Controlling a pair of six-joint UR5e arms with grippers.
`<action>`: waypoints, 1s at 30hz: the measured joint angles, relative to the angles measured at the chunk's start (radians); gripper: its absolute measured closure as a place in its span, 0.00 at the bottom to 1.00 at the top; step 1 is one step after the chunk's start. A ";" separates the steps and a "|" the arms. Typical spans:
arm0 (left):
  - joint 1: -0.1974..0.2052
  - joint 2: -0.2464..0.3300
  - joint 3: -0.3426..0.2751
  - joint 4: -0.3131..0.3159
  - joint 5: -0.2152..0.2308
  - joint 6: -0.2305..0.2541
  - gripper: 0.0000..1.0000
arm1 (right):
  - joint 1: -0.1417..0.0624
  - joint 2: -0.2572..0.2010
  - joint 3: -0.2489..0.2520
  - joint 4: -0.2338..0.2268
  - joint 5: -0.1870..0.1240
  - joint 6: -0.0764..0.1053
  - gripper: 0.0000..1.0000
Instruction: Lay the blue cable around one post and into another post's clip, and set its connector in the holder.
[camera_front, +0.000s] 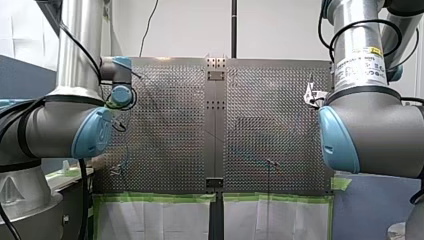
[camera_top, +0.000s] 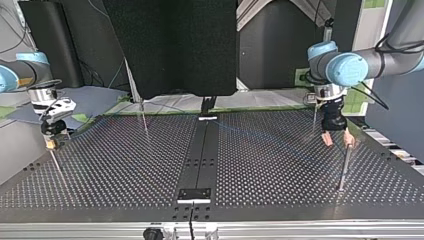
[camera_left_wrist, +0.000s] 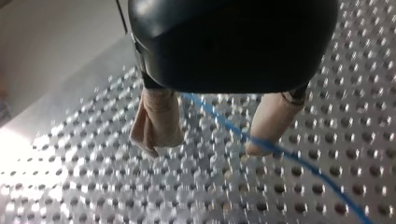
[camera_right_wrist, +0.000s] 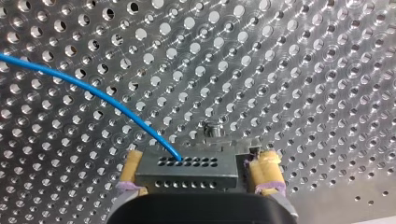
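Right gripper around one connector, one blue cable

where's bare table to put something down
Bare: the table either side of the centre strip, nearer the top view's camera. Crowded at the sides: my left claw by the side post, my right claw holding the connector.

my left arm and my right arm are grey tubes with light blue joint caps and black cables. the right one bears a white label with a yellow mark. my left gripper is black with beige pads; my right gripper has yellow pads banded purple.
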 joint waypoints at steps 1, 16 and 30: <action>-0.001 0.009 -0.005 -0.002 0.004 0.006 0.02 | 0.000 0.000 0.000 0.000 0.000 0.000 0.00; 0.008 0.162 -0.116 -0.028 0.027 0.046 0.02 | 0.000 0.000 0.000 0.000 0.000 0.000 0.00; -0.002 0.314 0.025 -0.181 -0.053 0.200 0.02 | 0.000 0.000 0.000 0.000 0.000 0.000 0.00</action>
